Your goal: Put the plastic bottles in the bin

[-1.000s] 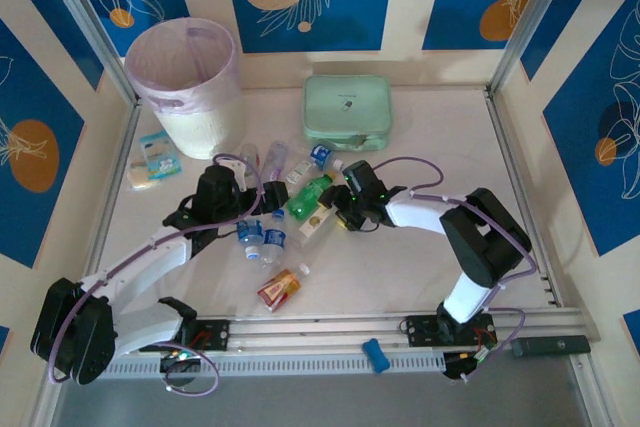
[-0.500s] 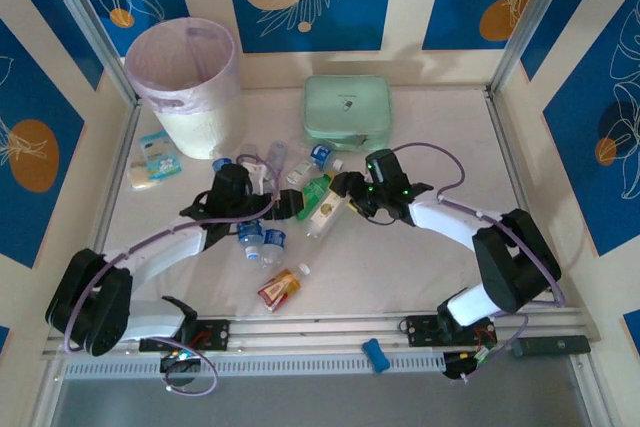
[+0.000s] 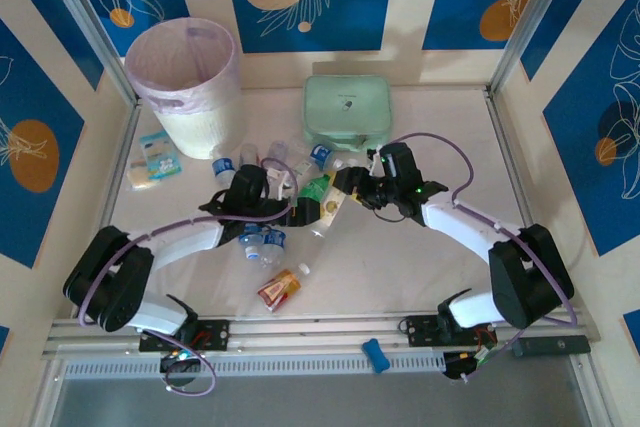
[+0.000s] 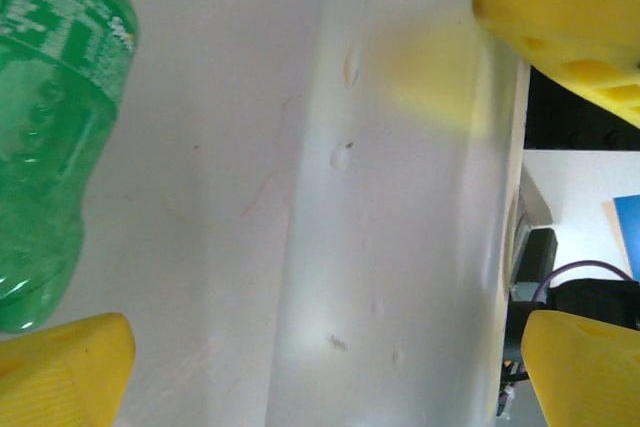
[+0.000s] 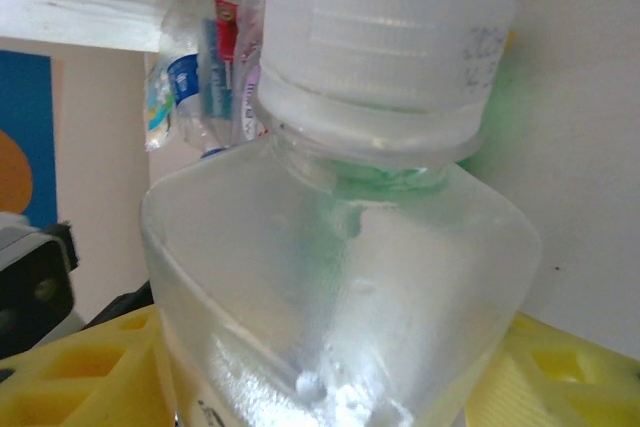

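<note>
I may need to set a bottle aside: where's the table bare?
Bare table right of the green case, and in front between the red-labelled orange bottle and right arm's base. Crowded: bottles in the middle.

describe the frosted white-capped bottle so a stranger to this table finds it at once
Find the mint green rectangular case at the table's back; just in front lies a cluster of small plastic bottles. The frosted plastic bottle is held up in the right gripper, near the green plastic bottle there. Its wide white cap and square shoulders set it apart from neighbours with blue labels.
</note>
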{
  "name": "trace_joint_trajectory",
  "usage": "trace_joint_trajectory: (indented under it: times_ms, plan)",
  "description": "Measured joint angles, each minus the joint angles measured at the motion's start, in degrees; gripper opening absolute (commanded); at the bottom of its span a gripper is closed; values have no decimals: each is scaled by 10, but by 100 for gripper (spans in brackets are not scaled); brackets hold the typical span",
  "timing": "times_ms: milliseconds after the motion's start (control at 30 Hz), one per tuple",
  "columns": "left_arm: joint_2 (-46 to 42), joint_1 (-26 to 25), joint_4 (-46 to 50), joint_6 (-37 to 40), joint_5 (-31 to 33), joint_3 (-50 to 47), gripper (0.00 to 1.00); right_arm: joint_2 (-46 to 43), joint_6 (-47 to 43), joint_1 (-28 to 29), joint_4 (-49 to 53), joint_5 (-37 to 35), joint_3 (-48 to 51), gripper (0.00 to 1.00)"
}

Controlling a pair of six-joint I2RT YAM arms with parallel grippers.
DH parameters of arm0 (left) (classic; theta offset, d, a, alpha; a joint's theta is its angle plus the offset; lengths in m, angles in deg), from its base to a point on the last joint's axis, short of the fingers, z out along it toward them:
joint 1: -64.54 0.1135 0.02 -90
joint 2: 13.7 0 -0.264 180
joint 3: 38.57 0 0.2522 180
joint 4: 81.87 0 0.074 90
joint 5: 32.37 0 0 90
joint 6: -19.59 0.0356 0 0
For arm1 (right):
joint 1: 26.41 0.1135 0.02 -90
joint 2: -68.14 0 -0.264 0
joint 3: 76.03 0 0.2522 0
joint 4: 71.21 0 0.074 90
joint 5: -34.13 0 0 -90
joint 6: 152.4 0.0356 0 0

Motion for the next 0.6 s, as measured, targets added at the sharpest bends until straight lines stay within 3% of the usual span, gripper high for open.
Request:
trace_joint_trajectory:
  times_ms: [300,600]
  plan:
    - [51,-20,-80,-45,-36,19,85,-2,-2,0,-46,30,11,49]
    - [65,-28,-92,-57,-47,29,64,-6,-2,-1,-63,35,23,48]
